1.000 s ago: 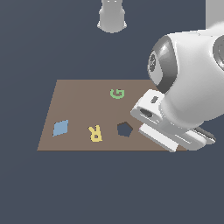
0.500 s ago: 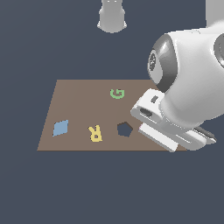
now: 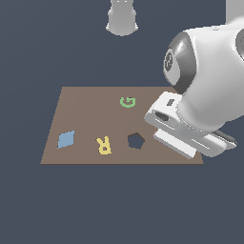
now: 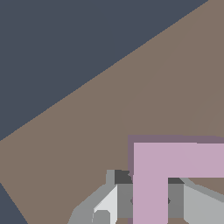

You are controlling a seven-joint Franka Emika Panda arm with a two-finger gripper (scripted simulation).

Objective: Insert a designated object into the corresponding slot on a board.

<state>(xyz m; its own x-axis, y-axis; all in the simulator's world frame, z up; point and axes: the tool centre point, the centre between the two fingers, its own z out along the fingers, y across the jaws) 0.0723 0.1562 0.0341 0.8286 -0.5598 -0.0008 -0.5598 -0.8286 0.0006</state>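
Observation:
In the wrist view the designated object, a pale pink-lilac L-shaped block [image 4: 175, 159], is held just above the brown board [image 4: 153, 87]. My gripper [image 4: 150, 199] is shut on one arm of the L, with a grey finger [image 4: 124, 197] pressed against each side. The slot shows in neither view. In the exterior view the board [image 3: 81, 109] lies on the dark floor. The white arm [image 3: 209, 90] hangs over the board's corner at the exterior view's right, hiding the block there.
On the board lie a green letter G [image 3: 127, 102], a yellow letter R [image 3: 103, 145] and a blue diamond [image 3: 66, 139]. Near the R is a dark pentagon-shaped hole [image 3: 136, 140]. The arm's grey base [image 3: 122, 19] stands beyond the board.

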